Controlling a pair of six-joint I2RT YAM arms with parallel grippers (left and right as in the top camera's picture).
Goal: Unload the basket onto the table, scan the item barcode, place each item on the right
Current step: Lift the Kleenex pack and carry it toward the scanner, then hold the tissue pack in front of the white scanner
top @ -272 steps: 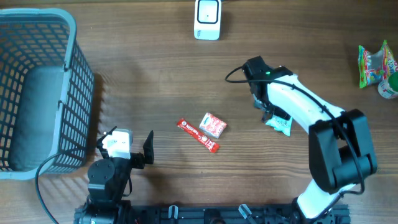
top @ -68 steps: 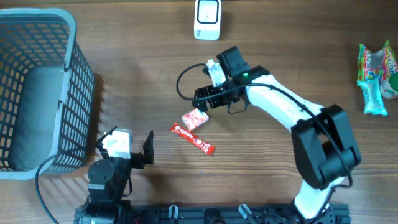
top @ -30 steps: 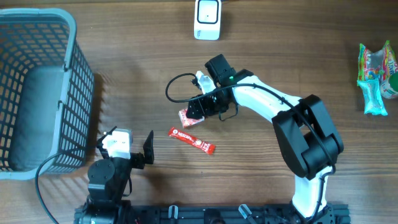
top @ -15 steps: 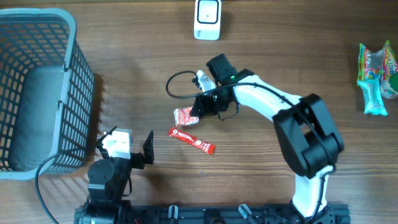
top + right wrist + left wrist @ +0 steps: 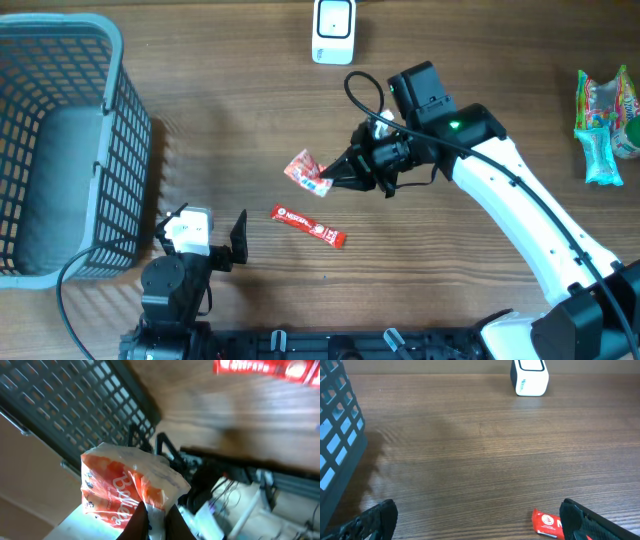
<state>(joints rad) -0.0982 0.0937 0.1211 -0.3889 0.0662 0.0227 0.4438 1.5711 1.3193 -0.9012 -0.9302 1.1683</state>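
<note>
right gripper [image 5: 333, 176]: clenched on one corner of the packet, arm reaching in from the table's right side toward the middle
packet [image 5: 302, 168]: small red-and-white pouch, pinched at its right end and sticking out left of the fingertips; it was over the middle of the table, apparently lifted off it
packet, right wrist view: hung tilted in front of the camera with white lettering showing; two dark fingers [image 5: 138, 521] met on its lower edge
barcode: could not tell from any view
scanner [image 5: 333, 30]: white, at the far edge of the table, well apart from the packet
bar [image 5: 309, 224]: red, flat on the table just nearer than the packet, not touching it
left gripper [image 5: 212, 238]: released, jaws wide, parked at the near edge, holding nothing
basket [image 5: 60, 150]: grey, at the far-left corner
snacks [image 5: 605, 115]: at the right edge
</note>
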